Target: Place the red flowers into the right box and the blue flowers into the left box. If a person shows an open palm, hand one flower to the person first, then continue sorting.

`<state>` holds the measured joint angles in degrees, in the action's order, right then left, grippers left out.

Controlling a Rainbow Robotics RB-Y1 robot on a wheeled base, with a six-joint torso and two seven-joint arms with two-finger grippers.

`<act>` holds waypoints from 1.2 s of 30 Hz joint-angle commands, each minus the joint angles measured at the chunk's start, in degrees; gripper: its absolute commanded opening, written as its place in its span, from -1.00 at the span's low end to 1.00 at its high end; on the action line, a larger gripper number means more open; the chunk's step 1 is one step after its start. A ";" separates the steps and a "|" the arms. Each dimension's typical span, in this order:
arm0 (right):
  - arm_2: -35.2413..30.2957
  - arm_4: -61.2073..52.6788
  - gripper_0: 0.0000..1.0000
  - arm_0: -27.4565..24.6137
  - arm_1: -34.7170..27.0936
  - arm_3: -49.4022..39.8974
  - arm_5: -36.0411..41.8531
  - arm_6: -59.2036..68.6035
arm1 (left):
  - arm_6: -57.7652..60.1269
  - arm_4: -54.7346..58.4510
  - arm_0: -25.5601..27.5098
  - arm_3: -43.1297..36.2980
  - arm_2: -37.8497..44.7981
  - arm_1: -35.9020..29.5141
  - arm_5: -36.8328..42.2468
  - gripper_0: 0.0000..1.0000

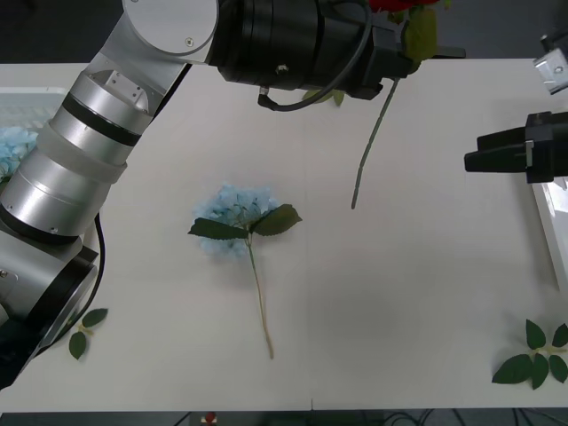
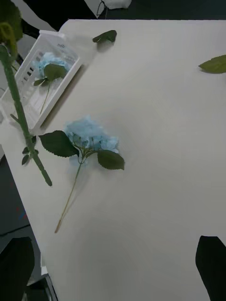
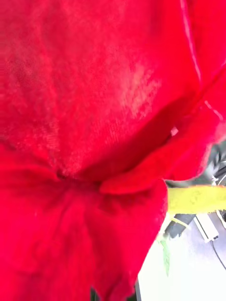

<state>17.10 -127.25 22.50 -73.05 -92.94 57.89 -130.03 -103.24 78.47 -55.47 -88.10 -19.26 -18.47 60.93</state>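
left tool clamped on rose, stem hanging over counter. hold still for right tool to take rose before release. right tool fingers apart, near box.

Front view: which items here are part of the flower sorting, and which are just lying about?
Job:
- red rose held up by the left hand
- blue hydrangea mid-table
- blue hydrangea in the left box
- right box

Lying about:
- leaf sprig
- leaf sprig
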 commanded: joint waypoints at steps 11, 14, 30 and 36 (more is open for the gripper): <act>7.94 -10.47 1.00 0.44 11.62 -3.47 -13.33 1.98 | 1.73 0.28 -2.89 -1.82 0.54 0.28 -0.54 -1.00; 8.47 -10.73 1.00 0.44 13.02 -3.82 -15.09 1.89 | 1.64 0.37 -2.89 -1.90 0.63 0.28 -0.54 -1.00; 9.00 -14.69 -1.00 0.44 14.96 -3.91 -18.52 0.39 | 1.64 0.37 -2.89 -1.82 0.63 0.28 -0.63 -1.00; 9.00 -16.54 -1.00 0.44 15.84 -3.91 -20.71 0.39 | 1.64 0.45 -2.89 -1.90 0.54 0.28 -0.63 -1.00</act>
<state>26.36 -141.99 22.50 -58.20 -95.27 37.48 -128.99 -103.24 78.48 -55.47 -88.10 -19.26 -18.47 60.93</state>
